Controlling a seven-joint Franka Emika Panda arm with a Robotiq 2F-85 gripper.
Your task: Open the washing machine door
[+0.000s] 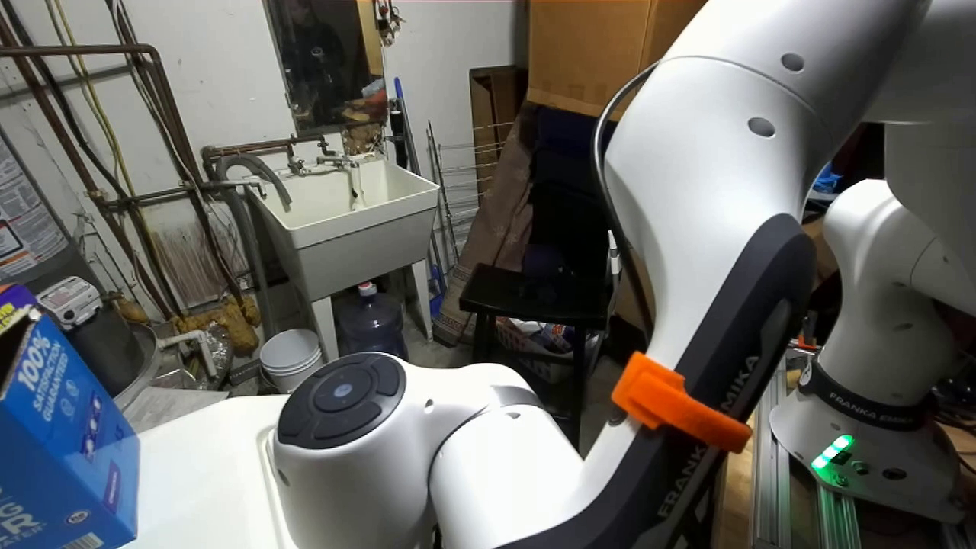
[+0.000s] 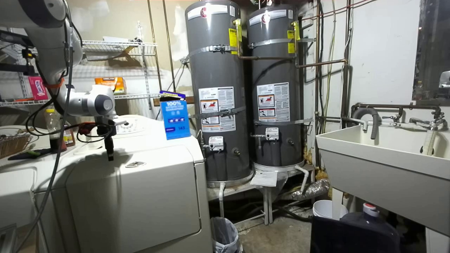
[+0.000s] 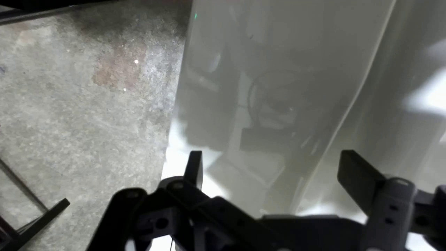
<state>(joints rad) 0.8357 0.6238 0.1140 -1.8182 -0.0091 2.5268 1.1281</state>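
The washing machine (image 2: 151,142) is a large white box in an exterior view. Its door (image 2: 140,200) is a big white panel with rounded corners, and it lies closed. In an exterior view, part of the machine's white top (image 1: 202,473) shows beside the arm. My dark gripper (image 2: 110,154) points down just above the door's upper edge, left of the oval badge. In the wrist view my gripper (image 3: 273,169) is open, its two fingers wide apart with nothing between them. Below is the machine's glossy panel (image 3: 289,42) with a curved crease. I cannot tell whether the fingertips touch it.
A blue box (image 2: 177,121) stands on the machine's back corner. Bottles (image 2: 52,130) stand at its left. Two grey water heaters (image 2: 218,84) and a utility sink (image 2: 383,154) stand to the right. Concrete floor (image 3: 87,115) lies beside the machine. A cable hangs near the arm.
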